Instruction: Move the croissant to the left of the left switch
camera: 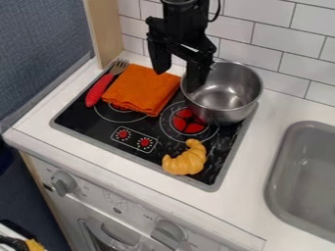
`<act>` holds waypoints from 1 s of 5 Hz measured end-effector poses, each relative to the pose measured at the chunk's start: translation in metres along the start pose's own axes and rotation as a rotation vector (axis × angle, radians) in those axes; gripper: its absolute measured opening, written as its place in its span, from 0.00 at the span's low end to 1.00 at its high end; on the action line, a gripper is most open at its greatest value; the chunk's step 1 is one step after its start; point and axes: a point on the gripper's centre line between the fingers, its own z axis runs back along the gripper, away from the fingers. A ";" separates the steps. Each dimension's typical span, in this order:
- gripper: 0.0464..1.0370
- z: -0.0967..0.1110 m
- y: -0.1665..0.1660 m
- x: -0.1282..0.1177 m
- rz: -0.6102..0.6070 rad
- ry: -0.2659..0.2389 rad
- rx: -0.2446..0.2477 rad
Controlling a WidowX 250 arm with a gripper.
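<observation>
From here I see a black stove with a grey rim, white rings around red burners, and red switches circled by white dots. Toward its front right corner the croissant is golden yellow; toward the back edge the cloth is orange. The fork has a red handle, the pot is silver, my gripper black.

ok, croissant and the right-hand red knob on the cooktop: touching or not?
Apart. The camera view shows a strip of black cooktop between the croissant and the right-hand red knob.
</observation>
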 end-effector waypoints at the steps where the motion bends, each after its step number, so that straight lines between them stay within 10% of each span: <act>1: 0.96 -0.009 -0.002 -0.002 0.000 0.024 -0.011; 5: 0.96 -0.072 -0.058 -0.048 -0.117 0.107 -0.061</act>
